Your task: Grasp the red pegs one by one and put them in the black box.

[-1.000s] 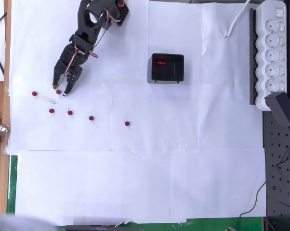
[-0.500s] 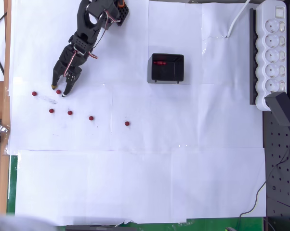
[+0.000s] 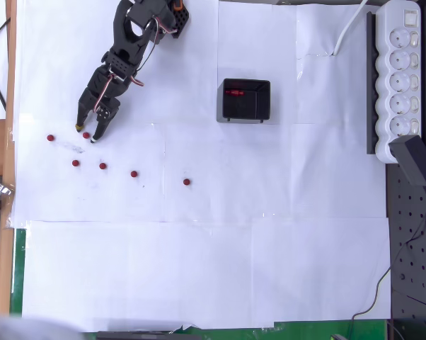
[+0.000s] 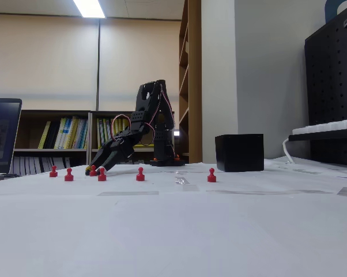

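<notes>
White paper (image 3: 199, 269), gripper (image 3: 86, 134) astride peg (image 3: 86, 135)

A table (image 3: 199, 269) covered in taped-together white paper sheets carries six red pegs: one (image 3: 50, 137) at far left in the overhead view, one (image 3: 86, 134) between the gripper's (image 3: 86, 134) fingertips, and four more (image 3: 75, 163) (image 3: 102, 166) (image 3: 134, 173) (image 3: 187, 182) strung out toward the middle. In the fixed view they stand upright (image 4: 140, 173). A black box (image 3: 245, 100) sits well apart from them, up and to the right overhead. The arm's base (image 3: 160, 10) stands at the top edge. A white power strip (image 3: 401, 78) lies along the right side.
</notes>
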You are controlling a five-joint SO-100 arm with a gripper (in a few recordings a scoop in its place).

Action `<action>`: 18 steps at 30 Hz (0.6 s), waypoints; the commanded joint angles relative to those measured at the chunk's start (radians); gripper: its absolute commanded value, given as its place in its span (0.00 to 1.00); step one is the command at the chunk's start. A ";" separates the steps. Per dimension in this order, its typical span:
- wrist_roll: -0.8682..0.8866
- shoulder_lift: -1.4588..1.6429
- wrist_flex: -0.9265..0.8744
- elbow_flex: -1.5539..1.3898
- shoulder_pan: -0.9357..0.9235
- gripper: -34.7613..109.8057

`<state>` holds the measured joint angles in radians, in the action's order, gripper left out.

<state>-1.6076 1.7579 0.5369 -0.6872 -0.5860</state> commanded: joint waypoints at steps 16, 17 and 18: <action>0.075 0.017 -0.028 -0.015 0.021 0.24; 0.078 0.017 -0.043 -0.015 0.020 0.24; 0.083 0.015 -0.069 -0.015 0.017 0.24</action>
<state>-1.5232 1.7610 0.5170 -0.7026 -0.5722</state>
